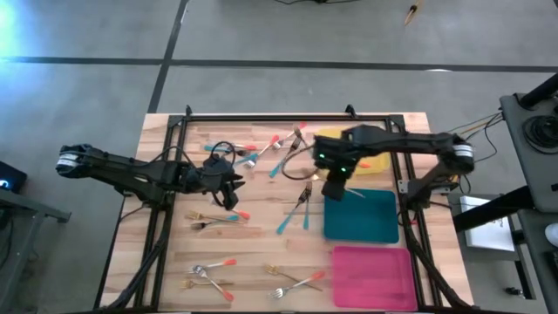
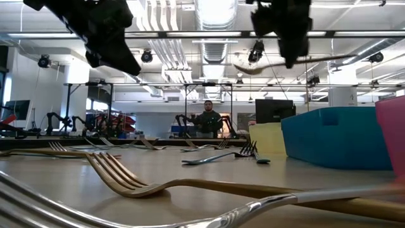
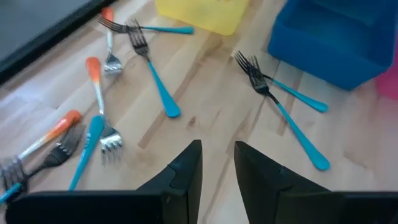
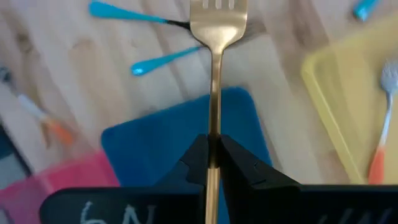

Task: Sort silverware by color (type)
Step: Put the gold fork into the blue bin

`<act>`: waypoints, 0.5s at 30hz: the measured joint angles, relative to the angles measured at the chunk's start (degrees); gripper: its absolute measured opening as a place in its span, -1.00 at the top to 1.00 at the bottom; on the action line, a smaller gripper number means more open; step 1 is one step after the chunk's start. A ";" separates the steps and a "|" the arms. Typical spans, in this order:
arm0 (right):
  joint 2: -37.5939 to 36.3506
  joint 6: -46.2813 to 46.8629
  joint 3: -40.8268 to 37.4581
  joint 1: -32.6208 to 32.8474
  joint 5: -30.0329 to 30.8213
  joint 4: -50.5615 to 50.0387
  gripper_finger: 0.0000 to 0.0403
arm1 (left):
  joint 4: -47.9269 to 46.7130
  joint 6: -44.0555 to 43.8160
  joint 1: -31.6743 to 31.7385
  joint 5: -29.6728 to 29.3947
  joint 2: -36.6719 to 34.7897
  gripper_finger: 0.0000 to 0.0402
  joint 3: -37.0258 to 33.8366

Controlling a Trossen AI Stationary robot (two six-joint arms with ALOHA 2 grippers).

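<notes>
The silverware lies scattered on the wooden table: teal-handled forks [image 3: 280, 99], orange-handled ones [image 3: 96, 81] and gold-toned ones [image 1: 292, 281]. My right gripper [image 4: 213, 140] hangs above the far left corner of the teal tray [image 1: 362, 215], shut on a gold fork [image 4: 216, 37]. My left gripper [image 3: 217, 162] hovers open over the table's left middle [image 1: 228, 187], with nothing between its fingers. My right gripper pinches the gold fork's handle [image 4: 214, 121] between its two fingers. The fingers come from above, slanting steeply down. The tined head [image 4: 217, 18] sticks out beyond the fingertips. The fork is lifted clear, over the teal tray's corner and the bare wood beside it.
A yellow tray [image 1: 375, 139] at the far right holds an orange-handled utensil [image 4: 382, 124]. A pink tray [image 1: 370, 276] lies at the near right. A black frame [image 1: 288, 116] borders the table's far edge. Beyond the table a person [image 2: 207, 117] sits in the room.
</notes>
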 joint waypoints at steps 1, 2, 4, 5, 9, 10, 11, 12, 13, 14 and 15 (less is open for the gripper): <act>-1.64 2.11 -2.48 0.24 0.57 1.82 0.93 | -0.20 0.01 0.00 0.00 0.01 0.61 0.00; -3.16 4.13 -4.78 0.60 1.29 3.76 0.93 | -0.29 0.00 0.00 0.00 0.02 0.61 0.00; -6.28 7.51 -9.08 1.45 1.83 7.91 0.93 | -0.33 0.04 0.00 -0.04 0.00 0.61 0.00; -7.68 8.85 -11.00 1.91 1.81 9.88 0.93 | -0.56 0.03 0.00 -0.04 0.00 0.61 0.00; -11.11 10.85 -17.25 3.36 1.87 17.01 0.93 | -0.70 0.02 -0.01 0.00 0.02 0.61 0.00; -11.48 10.85 -18.46 3.51 1.85 17.90 0.93 | -0.72 -0.02 -0.09 0.05 0.02 0.61 0.00; -11.82 10.85 -19.45 3.57 1.87 18.40 0.93 | -0.72 -0.02 -0.11 0.24 0.02 0.61 0.00; -12.03 10.85 -20.32 3.59 1.85 18.54 0.93 | -0.72 -0.19 -0.11 0.77 0.02 0.61 0.00; -12.14 10.67 -21.12 3.59 1.73 18.47 0.93 | -0.70 -0.65 -0.11 1.74 0.04 0.61 0.00; -12.19 10.14 -21.95 3.60 1.25 18.35 0.93 | -0.70 -1.74 -0.11 2.86 0.06 0.61 0.00; -12.20 9.66 -22.79 3.79 0.49 18.12 0.93 | -0.71 -3.06 -0.11 4.03 0.07 0.61 0.00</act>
